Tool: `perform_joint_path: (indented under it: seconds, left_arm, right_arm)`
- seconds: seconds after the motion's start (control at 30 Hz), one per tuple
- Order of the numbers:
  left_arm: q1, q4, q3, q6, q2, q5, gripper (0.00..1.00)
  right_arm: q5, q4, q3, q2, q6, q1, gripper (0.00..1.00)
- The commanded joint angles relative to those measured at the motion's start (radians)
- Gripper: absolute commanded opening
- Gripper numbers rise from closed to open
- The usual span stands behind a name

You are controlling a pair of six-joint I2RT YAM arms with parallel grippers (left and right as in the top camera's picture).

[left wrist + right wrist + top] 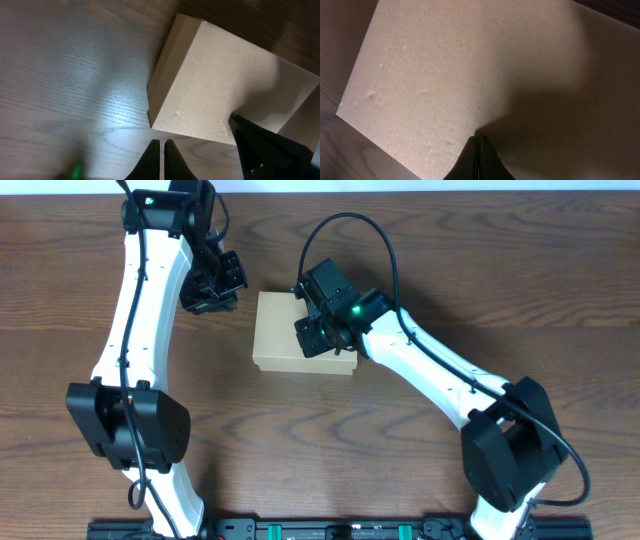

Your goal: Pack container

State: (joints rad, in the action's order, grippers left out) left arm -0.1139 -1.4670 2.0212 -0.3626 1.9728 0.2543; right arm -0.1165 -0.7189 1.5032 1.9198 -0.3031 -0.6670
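Note:
The container (280,335) is a small tan cardboard box at the table's middle, its lid down flat. My right gripper (318,330) is shut and empty, its tips touching or just over the lid's right part; the lid fills the right wrist view (445,65) with the shut tips (479,142) on it. My left gripper (222,298) is shut and empty, over the table just left of the box. In the left wrist view the box (225,90) lies beyond the closed tips (161,145), and the right gripper (265,150) shows dark at its near edge.
Brown wood-grain table (400,480) all round the box. Both white arms reach in from the front edge, where a black rail (320,530) runs.

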Motion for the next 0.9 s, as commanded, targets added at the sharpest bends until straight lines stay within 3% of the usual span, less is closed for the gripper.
perform_joint_path:
  seconds: [0.0, 0.17, 0.2, 0.27, 0.3, 0.33, 0.37, 0.4, 0.7, 0.87]
  left_arm:
    - [0.003, -0.014, 0.018, -0.001, -0.008, -0.019, 0.06]
    - [0.003, -0.015, 0.018, -0.001, -0.008, -0.018, 0.06]
    - [0.003, -0.014, 0.018, -0.001, -0.008, -0.018, 0.08]
    - [0.004, -0.015, 0.02, 0.001, -0.008, -0.018, 0.27]
    - [0.004, -0.019, 0.025, 0.005, -0.008, -0.018, 0.43]
    - [0.004, -0.023, 0.033, 0.011, -0.008, -0.018, 0.7]
    - [0.004, -0.028, 0.043, 0.014, -0.008, -0.018, 0.92]
    - [0.004, -0.032, 0.056, 0.021, -0.008, -0.016, 0.96]
    - [0.004, -0.119, 0.212, 0.031, -0.008, 0.022, 0.96]
    - [0.01, -0.144, 0.262, 0.16, -0.037, 0.078, 0.95]
  right_arm:
    - [0.085, -0.064, -0.027, 0.048, 0.006, -0.008, 0.01]
    - [0.085, -0.06, -0.026, 0.043, 0.036, -0.009, 0.01]
    - [0.079, -0.053, -0.025, 0.039, 0.036, -0.009, 0.07]
    - [0.066, -0.035, -0.019, 0.013, 0.04, -0.008, 0.61]
    - [0.056, -0.028, -0.011, -0.003, 0.052, -0.008, 0.79]
    - [0.054, -0.023, -0.001, -0.018, 0.062, -0.008, 0.99]
    - [0.053, -0.021, 0.012, -0.034, 0.079, -0.008, 0.99]
    - [0.053, -0.021, 0.025, -0.05, 0.092, -0.008, 0.99]
    - [0.086, -0.032, 0.089, -0.2, 0.144, 0.009, 0.99]
    - [0.086, -0.051, 0.086, -0.297, 0.274, 0.037, 0.99]
